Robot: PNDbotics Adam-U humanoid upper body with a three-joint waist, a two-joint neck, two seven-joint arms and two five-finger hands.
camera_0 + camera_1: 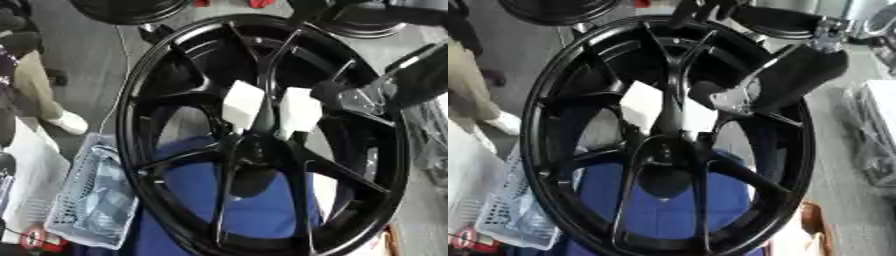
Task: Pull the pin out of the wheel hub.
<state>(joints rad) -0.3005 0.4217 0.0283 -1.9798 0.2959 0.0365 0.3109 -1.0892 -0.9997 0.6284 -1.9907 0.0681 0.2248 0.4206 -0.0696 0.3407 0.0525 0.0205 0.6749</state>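
A black multi-spoke wheel hub [262,135] stands upright and fills most of both views. Two white block-shaped pieces sit just above its centre, one on the left [242,104] and one on the right [299,114]; which of them is the pin I cannot make out. My right arm comes in from the upper right, and its black hand [710,97] with a silver wrist lies against the right white piece [698,119], covering its upper edge. The hand is dark against the dark spokes. My left hand does not show.
A white mesh basket [92,200] with grey things in it stands at the lower left beside the rim. Blue fabric [254,210] shows through the spokes. Another black wheel [131,10] lies at the top left. Clear wrapped items [877,140] lie at the right.
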